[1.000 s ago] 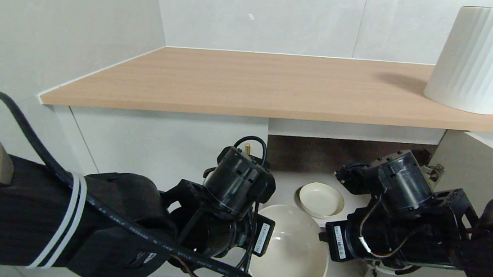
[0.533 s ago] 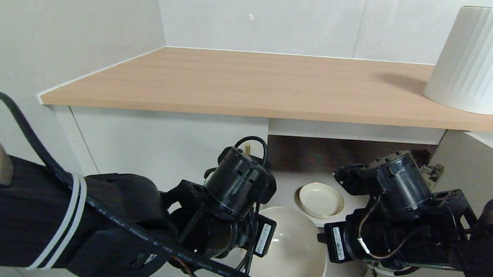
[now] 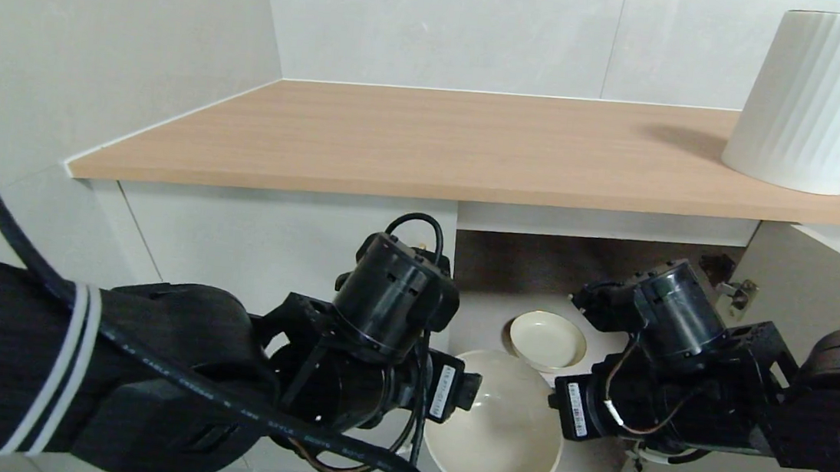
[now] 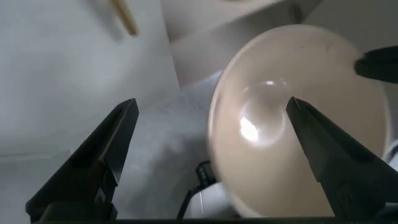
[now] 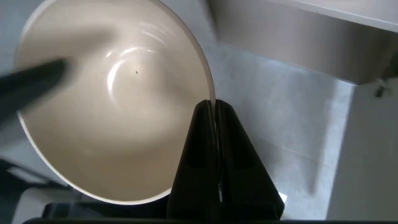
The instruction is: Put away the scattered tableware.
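Right wrist view, bowl (image 5: 112, 106): cream, glossy, empty.
Right claw (image 5: 214, 118): clamps its rim.
Left claw (image 4: 211, 104): spread open.
Worktop (image 3: 437, 137): pale wood.
Cabinet (image 3: 541, 259): open, 1 saucer (image 3: 547, 341) inside.

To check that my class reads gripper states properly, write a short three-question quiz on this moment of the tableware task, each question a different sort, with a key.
1. True or false: the right gripper is shut on the rim of the large bowl.
2. Fill in: the left gripper is ___.
3. Where does the small dish lie? A in the large bowl; B inside the open cabinet; C in the left gripper.
Key: 1 true; 2 open; 3 B.
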Robot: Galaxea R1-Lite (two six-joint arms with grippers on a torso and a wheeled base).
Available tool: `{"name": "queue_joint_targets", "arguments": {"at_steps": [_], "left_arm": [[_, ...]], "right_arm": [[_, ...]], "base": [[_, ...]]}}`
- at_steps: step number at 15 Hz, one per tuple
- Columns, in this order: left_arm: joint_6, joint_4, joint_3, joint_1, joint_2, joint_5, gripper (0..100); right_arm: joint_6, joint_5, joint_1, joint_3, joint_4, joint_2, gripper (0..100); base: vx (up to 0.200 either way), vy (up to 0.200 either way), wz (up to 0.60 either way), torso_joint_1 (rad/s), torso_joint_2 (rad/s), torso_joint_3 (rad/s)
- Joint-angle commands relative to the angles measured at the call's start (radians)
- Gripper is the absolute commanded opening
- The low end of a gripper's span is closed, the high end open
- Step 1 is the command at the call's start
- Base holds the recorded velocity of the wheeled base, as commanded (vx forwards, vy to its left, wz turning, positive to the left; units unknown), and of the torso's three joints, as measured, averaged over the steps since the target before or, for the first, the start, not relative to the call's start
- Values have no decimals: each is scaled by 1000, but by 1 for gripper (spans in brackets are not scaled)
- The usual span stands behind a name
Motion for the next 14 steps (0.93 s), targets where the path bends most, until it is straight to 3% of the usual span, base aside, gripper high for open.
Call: {"name": "queue_joint_targets", "arguments": {"at_steps": [1,4,10,14], "left_arm": [[2,1,2,17,-79,13,100],[2,1,2,28,-108,13,100],[2,1,3,28,-102,13,100],[2,1,3,28,-101,13,100]], "right_arm": [[34,-6,-55,-23,-8,49,0],[138,-60,-126,-93,-6,135,0],[204,-170,-218,-197,-6,267,0],[241,-178,-270,-279,-11,358,0]], "base": [[0,0,0,0,0,0],[0,0,0,0,0,0],[0,0,0,0,0,0],[0,0,0,0,0,0]]}}
